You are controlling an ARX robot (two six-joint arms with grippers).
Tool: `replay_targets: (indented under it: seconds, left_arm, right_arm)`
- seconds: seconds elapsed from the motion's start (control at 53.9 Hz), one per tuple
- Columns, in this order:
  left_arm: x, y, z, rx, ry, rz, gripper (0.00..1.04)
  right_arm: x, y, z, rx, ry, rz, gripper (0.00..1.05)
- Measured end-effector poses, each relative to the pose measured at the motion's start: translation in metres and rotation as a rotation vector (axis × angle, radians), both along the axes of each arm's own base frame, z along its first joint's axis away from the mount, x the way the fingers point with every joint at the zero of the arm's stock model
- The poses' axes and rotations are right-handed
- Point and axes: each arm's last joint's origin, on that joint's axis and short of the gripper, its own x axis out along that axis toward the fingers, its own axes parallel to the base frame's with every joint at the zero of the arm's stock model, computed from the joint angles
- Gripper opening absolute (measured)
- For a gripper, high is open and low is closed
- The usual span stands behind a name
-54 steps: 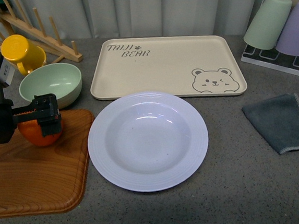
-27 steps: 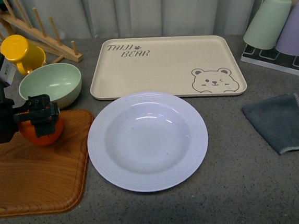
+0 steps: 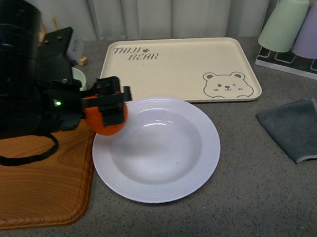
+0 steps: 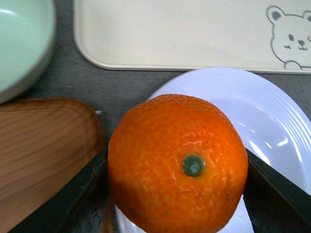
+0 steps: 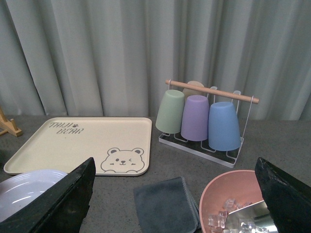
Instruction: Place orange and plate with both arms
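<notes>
Hanging over the left rim of the plate (image 3: 167,151) in the front view, the orange (image 3: 104,123) is clamped in the left gripper (image 3: 107,107); the plate lies between the wooden board (image 3: 36,184) and the grey cloth (image 3: 301,129), with open counter (image 3: 249,199) on its right and near sides and its far rim just beside the cream tray (image 3: 176,67), lettered, as far as I can read, "TAIJI BEAR". From the left wrist the orange shows bright dimpled skin and a small green stem mark, pinched between both black fingers (image 4: 63,199) above the plate's ribbed rim. From the right wrist the right gripper (image 5: 175,184) stands wide apart, holding nothing.
</notes>
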Motion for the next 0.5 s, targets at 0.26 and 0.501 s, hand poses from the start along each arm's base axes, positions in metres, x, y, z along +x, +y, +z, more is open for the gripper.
replay_targets:
  seconds: [0.26,0.501]
  left_arm:
    - [0.0,-0.04,-0.022,-0.004,0.061,-0.088,0.68]
    - [-0.001,-0.054,-0.035,0.004,0.095,-0.123,0.68]
  right_arm:
    - [0.0,0.0,0.0,0.0,0.0,0.0,0.96]
    - [0.0,0.0,0.0,0.0,0.0,0.0,0.96]
